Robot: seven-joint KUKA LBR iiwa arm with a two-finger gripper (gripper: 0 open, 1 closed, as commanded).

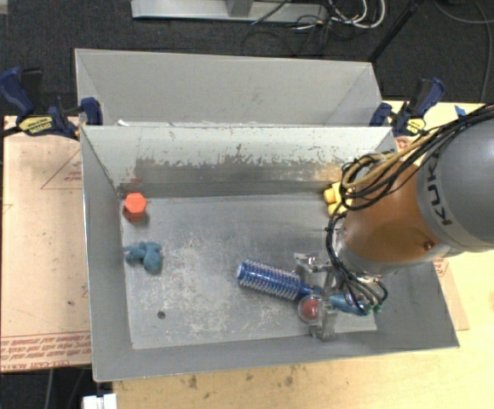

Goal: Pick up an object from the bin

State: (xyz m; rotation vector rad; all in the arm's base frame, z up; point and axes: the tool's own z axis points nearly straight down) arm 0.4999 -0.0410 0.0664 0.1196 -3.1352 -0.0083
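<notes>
The arm (451,196) leans in, wrist bent down, pincer (315,299) spread wide astride a red ball (309,310) just right of the blue roller (268,279).

bin floor (221,228) mid: open | left: orange block (134,205), blue lump (146,256) (close together) | front-right: blue curler (268,279), red ball (310,308)

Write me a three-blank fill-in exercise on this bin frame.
1. The small block near the far left corner of the bin is ___ in colour.
2. The ribbed blue cylinder lies on the bin floor to the ___ of the hand in the camera view.
3. The small round thing right by the hand is ___ in colour.
Missing words: orange, left, red.
</notes>
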